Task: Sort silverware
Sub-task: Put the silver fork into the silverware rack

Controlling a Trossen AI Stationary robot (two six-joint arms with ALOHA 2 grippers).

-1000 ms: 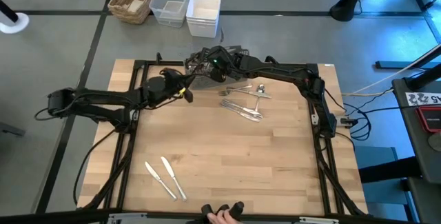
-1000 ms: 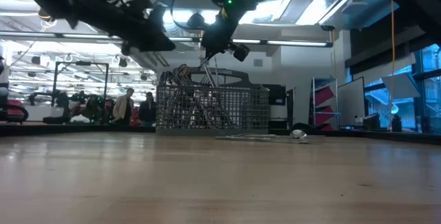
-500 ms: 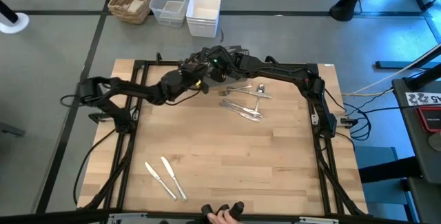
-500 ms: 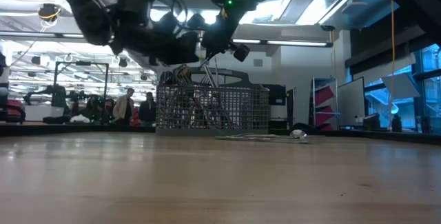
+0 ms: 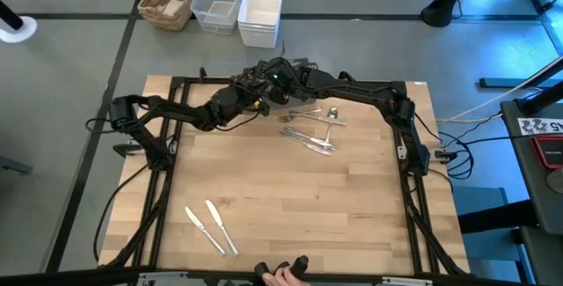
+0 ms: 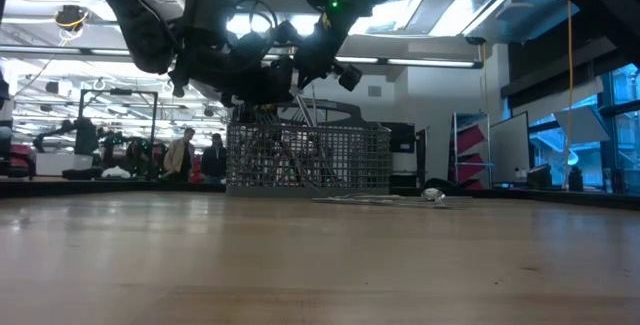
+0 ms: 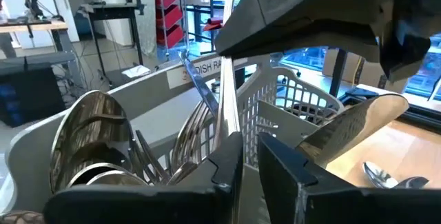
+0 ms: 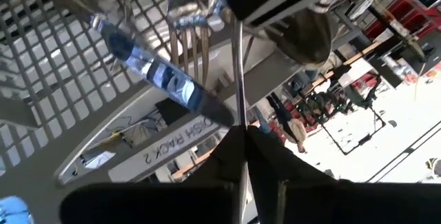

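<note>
The grey mesh caddy [image 6: 305, 155] stands at the table's far edge and holds several forks and spoons [image 7: 96, 134]. My right gripper [image 8: 241, 138] hovers over it [image 5: 271, 82], shut on one thin silver piece [image 8: 238, 79] seen edge-on. My left gripper [image 7: 249, 162] has come in beside it [image 5: 249, 97]. It is open by a narrow gap, with a finger on either side of the same piece [image 7: 229, 107]. More silverware [image 5: 310, 128] lies loose on the table right of the caddy. Two knives [image 5: 211, 227] lie flat near the near edge. My right gripper pinches the thin piece's stem [image 8: 238, 117] between its two fingers, coming from the right and pointing mostly sideways, tilted somewhat down. The piece hangs below the fingers toward the caddy [image 6: 300, 100]. My left gripper: the piece runs along one finger [image 7: 226, 158], but I cannot tell whether they touch.
A wicker basket [image 5: 169, 0] and two plastic bins [image 5: 217, 3] [image 5: 259, 15] sit on the floor beyond the far edge. A person's hand [image 5: 281, 274] shows at the near edge. Bare wood [image 5: 290, 198] spans the table's middle. People stand far off in the room [image 6: 180, 153].
My left arm has edged a little further in toward the caddy, and its gripper now sits next to my right gripper around the held piece. My right gripper and the piece have kept still.
</note>
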